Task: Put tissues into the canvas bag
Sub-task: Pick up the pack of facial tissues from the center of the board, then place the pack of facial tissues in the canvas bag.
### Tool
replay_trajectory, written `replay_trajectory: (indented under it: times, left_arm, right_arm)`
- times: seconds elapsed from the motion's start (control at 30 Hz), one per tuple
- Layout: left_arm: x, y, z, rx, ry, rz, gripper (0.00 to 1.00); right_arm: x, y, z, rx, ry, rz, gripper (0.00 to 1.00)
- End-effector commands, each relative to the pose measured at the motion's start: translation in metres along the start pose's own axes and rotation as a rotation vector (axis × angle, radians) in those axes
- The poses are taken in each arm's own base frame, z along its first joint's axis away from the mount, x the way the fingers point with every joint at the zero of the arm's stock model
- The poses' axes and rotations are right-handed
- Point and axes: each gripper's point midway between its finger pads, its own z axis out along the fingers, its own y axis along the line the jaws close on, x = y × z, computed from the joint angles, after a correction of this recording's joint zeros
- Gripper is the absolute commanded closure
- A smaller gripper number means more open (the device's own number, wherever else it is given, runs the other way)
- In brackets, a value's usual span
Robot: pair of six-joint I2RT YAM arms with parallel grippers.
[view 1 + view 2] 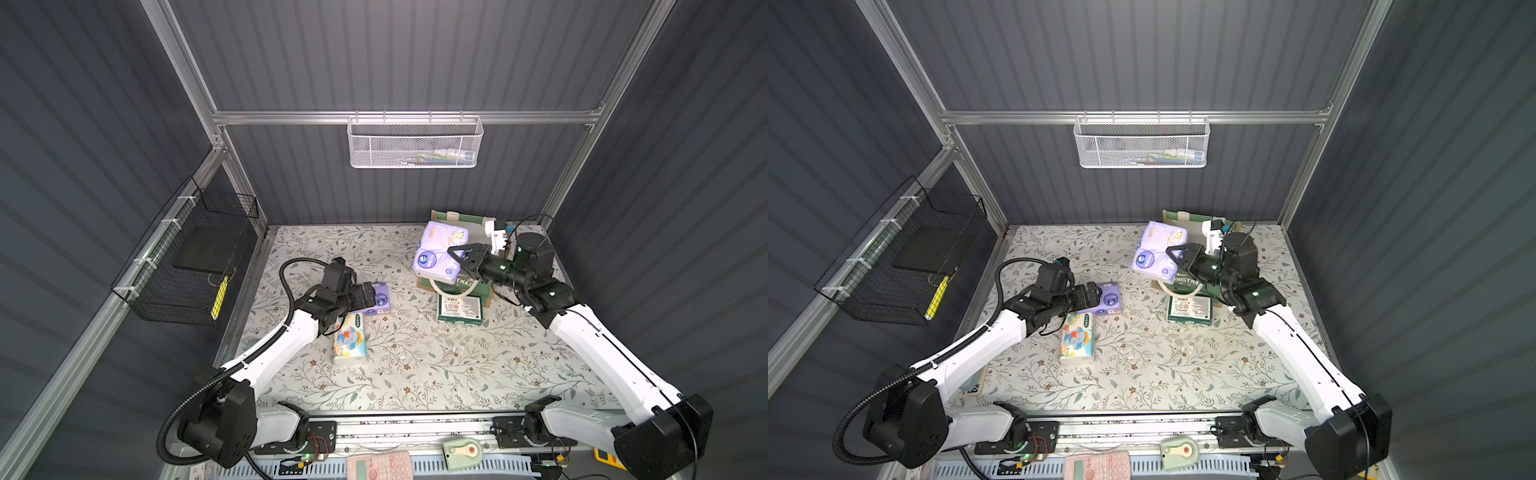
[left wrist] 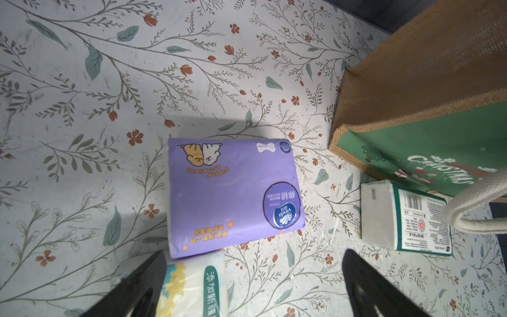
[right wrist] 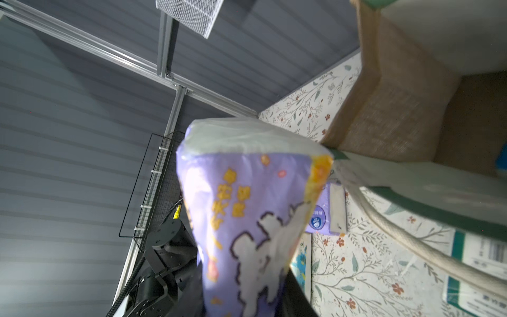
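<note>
While the right end effector (image 1: 457, 266) clamps a purple pack (image 1: 436, 249) over the bag's (image 1: 465, 218) edge, at the tabletop's (image 1: 415, 374) one o'clock, the left end effector (image 1: 372, 297) gapes above a second pack (image 1: 384, 303) at the bag's nine o'clock.

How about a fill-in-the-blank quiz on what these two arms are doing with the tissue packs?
The right gripper holds a ____ tissue pack in the air at the canvas bag. The left gripper, jaws ____, is at the same-coloured pack lying on the table. The white word printed on the bag reads ____.
Missing: purple; open; CHRISTMAS.
</note>
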Motion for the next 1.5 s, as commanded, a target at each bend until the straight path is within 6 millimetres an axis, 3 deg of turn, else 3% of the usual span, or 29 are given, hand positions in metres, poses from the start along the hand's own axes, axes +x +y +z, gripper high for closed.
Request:
replay_trajectory:
  times: [0.0,0.27,0.67,1.0,1.47]
  left_arm:
    - [0.006,0.005,0.004,-0.009,0.020,-0.013,0.00]
    - [0.014,0.013,0.011,-0.038,0.042,-0.032,0.00]
    - [0.024,0.020,0.016,-0.046,0.065,-0.048,0.00]
    - [0.028,0.024,0.017,-0.047,0.072,-0.050,0.00]
    - [0.030,0.028,0.021,-0.055,0.078,-0.061,0.00]
  right_arm:
    - [-0.023,0.003,-0.011,0.008,-0.042,-0.056,0.71]
    - [-0.066,-0.016,-0.014,0.099,-0.103,-0.105,0.70]
    - [-0.100,-0.068,-0.002,0.261,-0.133,-0.105,0.70]
    - [-0.110,-0.094,0.015,0.311,-0.104,-0.093,0.70]
    - [-0.101,-0.129,0.038,0.363,-0.041,-0.027,0.69]
